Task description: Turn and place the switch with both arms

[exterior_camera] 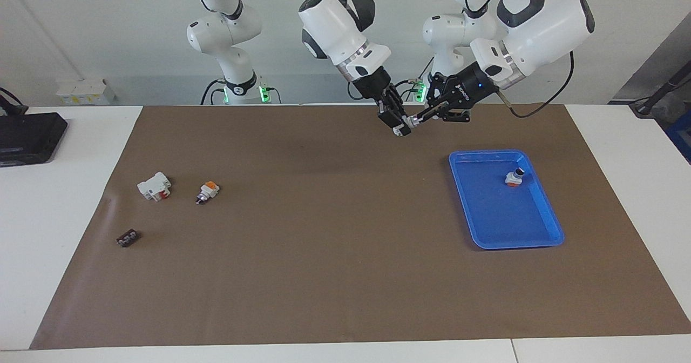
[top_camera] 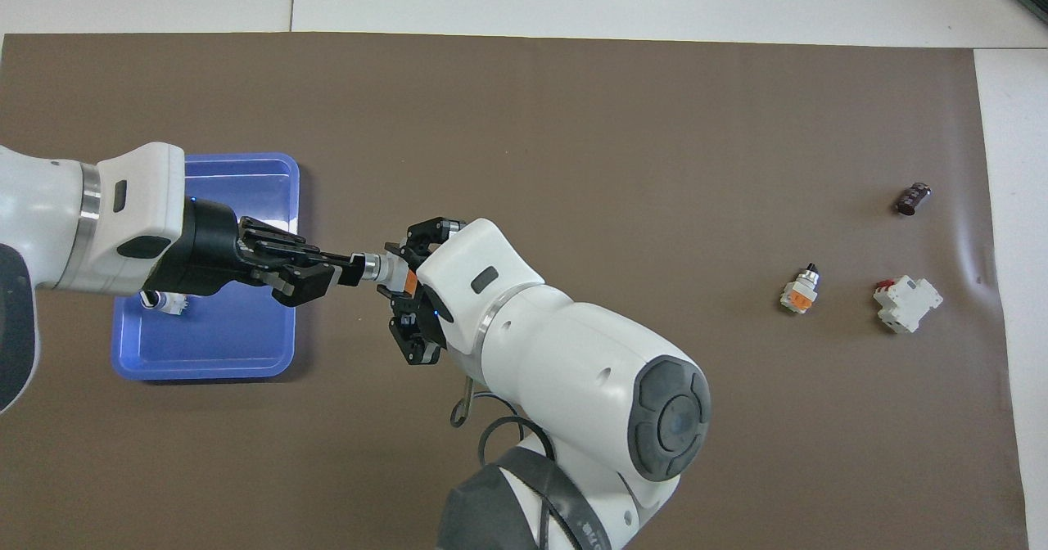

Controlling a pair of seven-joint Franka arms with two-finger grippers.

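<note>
A white switch (exterior_camera: 408,125) with an orange face is held in the air between both grippers, over the mat beside the blue tray (exterior_camera: 502,220). My right gripper (exterior_camera: 398,124) is shut on its white body. My left gripper (exterior_camera: 419,118) reaches in from the tray's side and is closed on its black-and-silver knob end. In the overhead view the switch (top_camera: 386,271) lies level between the left gripper (top_camera: 352,270) and the right gripper (top_camera: 407,286). A second switch (exterior_camera: 515,178) lies in the tray. A third switch (exterior_camera: 208,192) lies on the mat toward the right arm's end.
A larger white block with a red part (exterior_camera: 155,186) lies beside the third switch. A small dark brown piece (exterior_camera: 128,238) lies farther from the robots. A black device (exterior_camera: 27,136) sits off the mat at the right arm's end. The left arm partly covers the tray (top_camera: 237,345) from above.
</note>
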